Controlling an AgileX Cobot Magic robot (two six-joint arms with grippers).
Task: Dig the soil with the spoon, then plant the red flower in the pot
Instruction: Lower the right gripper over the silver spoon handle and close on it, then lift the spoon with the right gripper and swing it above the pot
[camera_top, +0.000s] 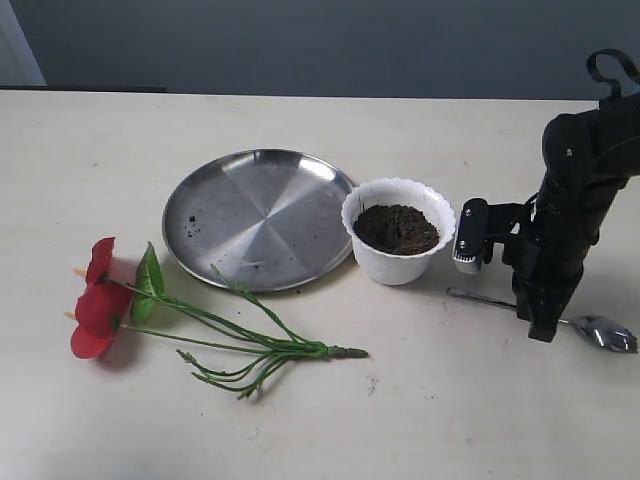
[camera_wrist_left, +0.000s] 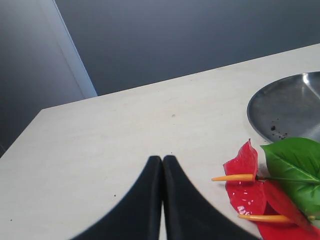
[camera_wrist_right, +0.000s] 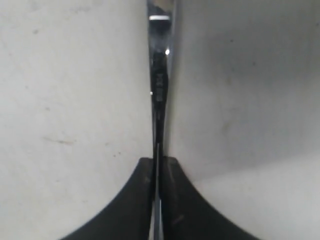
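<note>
The pale counter (camera_top: 450, 420) carries everything. On it, left of centre in the exterior view, lies the round steel plate (camera_top: 260, 215), bare but for a few dark crumbs. Touching or just beside its right rim stands the pot (camera_top: 398, 262), white with a wavy rim, upright, and filled with the soil (camera_top: 396, 228), a dark crumbly mass lying just below the rim.

The right arm (camera_top: 570, 200), black and bulky, comes down at the right side of the counter, near the pot. Its right tool (camera_wrist_right: 158, 162) is pressed narrow on the spoon (camera_top: 600, 330): in the right wrist view the fingers (camera_wrist_right: 172, 200) pinch the thin shiny handle between them. The spoon lies low at the counter, handle pointing toward the pot, oval bowl at the far right.

The red flower (camera_top: 98, 300) lies flat on the counter, in front of the plate; its blooms point left, its leaf (camera_top: 148, 275) sits by the plate's near rim, and its long green stems (camera_top: 270, 345) run right to a joined base.

The left tool (camera_wrist_left: 161, 162) shows only in the left wrist view, pressed together with nothing between, hovering beside the blooms.
</note>
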